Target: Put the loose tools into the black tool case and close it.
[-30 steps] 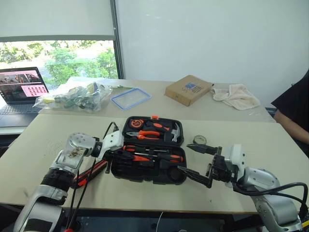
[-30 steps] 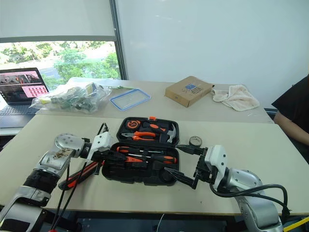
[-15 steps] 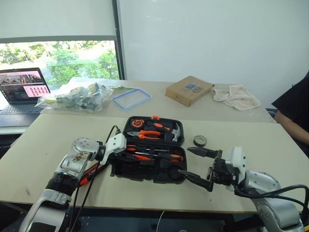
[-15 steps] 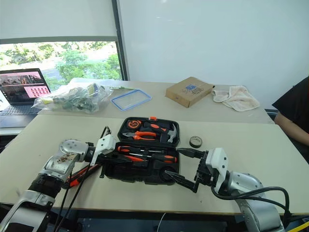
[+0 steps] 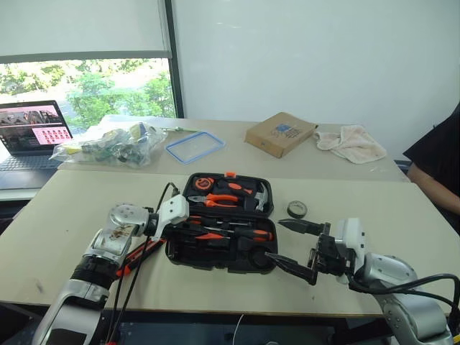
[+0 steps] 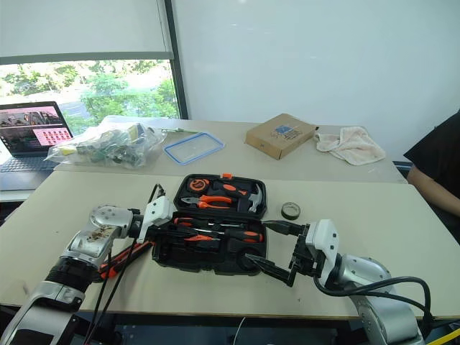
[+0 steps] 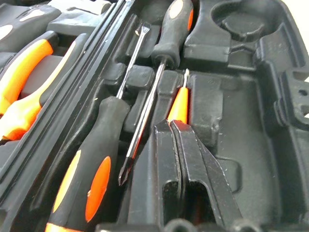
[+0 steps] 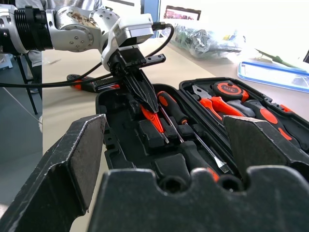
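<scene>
From the head view, the flat black plastic tool case (image 5: 223, 233) lies open on the pale counter (image 5: 65, 208), small dark tape roll (image 5: 297, 209) still outside; the wide-spread right hand (image 5: 287, 243) hasn't moved. At the left wrist, the left hand (image 7: 169, 126), pinched on a slim orange screwdriver (image 7: 179, 104), stays in the tray, barely turned, so seating continues.

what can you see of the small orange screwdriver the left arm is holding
The small screwdriver has a slim orange handle and a thin steel shaft ending in a fine tip. The left tool is shut on its handle end, black fingers pinching it. It lies over the moulded slots of the black tool case, beside two larger screwdrivers with black-and-orange handles. Whether it is seated in a slot cannot be told.
</scene>
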Robot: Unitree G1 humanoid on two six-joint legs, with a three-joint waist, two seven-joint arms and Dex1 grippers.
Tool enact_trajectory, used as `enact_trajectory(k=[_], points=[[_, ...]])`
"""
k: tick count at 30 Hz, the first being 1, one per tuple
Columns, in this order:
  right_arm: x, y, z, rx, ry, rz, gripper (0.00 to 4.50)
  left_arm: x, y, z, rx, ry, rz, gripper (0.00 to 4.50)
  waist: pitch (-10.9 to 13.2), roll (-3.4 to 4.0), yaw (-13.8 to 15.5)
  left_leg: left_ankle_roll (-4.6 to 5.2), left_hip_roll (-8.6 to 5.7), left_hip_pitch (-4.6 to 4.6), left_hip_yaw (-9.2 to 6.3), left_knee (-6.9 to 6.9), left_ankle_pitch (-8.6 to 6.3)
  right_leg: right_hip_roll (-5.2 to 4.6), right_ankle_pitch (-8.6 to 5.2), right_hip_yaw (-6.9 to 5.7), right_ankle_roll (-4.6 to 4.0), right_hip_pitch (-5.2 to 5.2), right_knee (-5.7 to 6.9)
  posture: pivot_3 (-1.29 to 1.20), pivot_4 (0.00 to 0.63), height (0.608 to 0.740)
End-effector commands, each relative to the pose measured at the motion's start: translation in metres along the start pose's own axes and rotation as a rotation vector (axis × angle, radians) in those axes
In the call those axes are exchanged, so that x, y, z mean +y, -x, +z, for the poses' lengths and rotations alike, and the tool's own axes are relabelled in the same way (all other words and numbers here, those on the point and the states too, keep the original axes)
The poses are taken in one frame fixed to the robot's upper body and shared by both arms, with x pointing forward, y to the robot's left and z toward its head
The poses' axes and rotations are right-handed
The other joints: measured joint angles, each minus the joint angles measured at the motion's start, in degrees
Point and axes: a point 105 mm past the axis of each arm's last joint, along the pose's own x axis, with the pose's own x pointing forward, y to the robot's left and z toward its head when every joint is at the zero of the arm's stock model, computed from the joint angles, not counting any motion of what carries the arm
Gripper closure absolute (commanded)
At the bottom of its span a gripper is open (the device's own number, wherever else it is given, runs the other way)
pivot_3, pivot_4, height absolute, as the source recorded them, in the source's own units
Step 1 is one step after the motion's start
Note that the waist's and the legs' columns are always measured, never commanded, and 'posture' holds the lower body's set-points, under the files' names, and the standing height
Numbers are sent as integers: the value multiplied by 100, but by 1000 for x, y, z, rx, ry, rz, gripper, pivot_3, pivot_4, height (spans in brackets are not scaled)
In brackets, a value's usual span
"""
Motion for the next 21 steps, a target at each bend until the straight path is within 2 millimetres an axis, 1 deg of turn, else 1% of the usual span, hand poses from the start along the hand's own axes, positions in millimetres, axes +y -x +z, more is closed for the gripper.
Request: enact_trajectory(k=[1, 4, 7, 9, 12, 14, 15, 16, 17, 18, 19, 20, 21], points=[[1, 0, 13, -35, 33, 11, 0, 6, -2, -4, 37, -6, 36, 4438, 0, 0, 1, 0, 0, 0, 0, 0, 0, 0, 0, 0, 0, 0, 0, 0, 150, 740], [0, -1, 13, -35, 33, 9, 0, 2, -5, -4, 34, -12, 10, 4438, 0, 0, 3, 0, -1, 1, 0, 1, 0, -2, 0, 0, 0, 1, -1, 0, 150, 740], [0, -1, 13, -35, 34, 5, 0, -6, -4, -9, 54, -27, -27, 4438, 0, 0, 2, 0, 0, 2, 0, 1, 0, -2, 0, 2, 0, 1, -1, 0, 150, 740], [-1, 0, 13, -34, 35, 3, 0, -10, -2, -12, 54, -28, -35, 4438, 0, 0, 0, 0, 1, 3, 0, 1, 0, -1, 0, 2, 0, 1, 0, 0, 150, 740], [-1, 0, 14, -36, 40, -6, 0, -9, 7, -5, -17, -36, -3, 4438, -1, 1, -4, 0, 2, 3, 0, 0, 0, -1, 0, 3, 0, 1, 0, 0, 150, 740], [-3, 2, 14, -42, 49, -24, 0, 0, 26, 14, -194, -9, 116, 4438, 0, 1, -27, 0, 4, 3, 1, 0, 0, -1, 0, 3, 0, 0, 0, 0, 150, 740], [-4, 3, 14, -44, 51, -30, 0, 2, 37, 20, -264, -9, 160, 4438, 0, 1, -36, 0, 10, 2, 2, 0, 0, -1, 0, 6, -1, -5, 1, 0, 150, 740], [-5, 4, 14, -44, 53, -36, 0, 4, 52, 22, -305, -19, 223, 4438, 0, 0, -44, 0, 10, 2, 2, -1, 0, -1, 0, 7, -1, -8, 1, 0, 150, 740], [-6, 5, 13, -47, 56, -40, 0, 2, 68, 17, -300, -25, 272, 3933, 0, 0, -50, -1, 14, -1, 0, -1, 0, -2, 0, 6, -1, -12, 2, 0, 150, 740], [-7, 6, 13, -48, 55, -43, 0, -1, 81, 11, -285, -24, 311, 3791, 0, 0, -65, -1, 16, -1, 0, -1, 0, -2, 0, 5, -1, -13, 1, 0, 150, 740], [-7, 6, 12, -49, 55, -43, 0, -4, 92, 6, -271, -18, 348, 3364, 0, 0, -81, -2, 17, 0, 1, -2, 0, -2, -1, 6, -1, -13, 1, 0, 150, 740], [-7, 6, 12, -51, 58, -42, 0, -9, 103, -2, -253, 8, 387, 3129, 1, 2, -91, -2, 17, 2, 2, -4, 0, -2, -1, 7, -2, -13, 1, 0, 150, 740], [-7, 7, 11, -53, 59, -40, 0, -13, 113, -9, -241, 34, 426, 2635, 2, 4, -96, -2, 16, 2, 2, -8, 0, -4, -1, 6, -2, -13, 0, 0, 150, 740]])
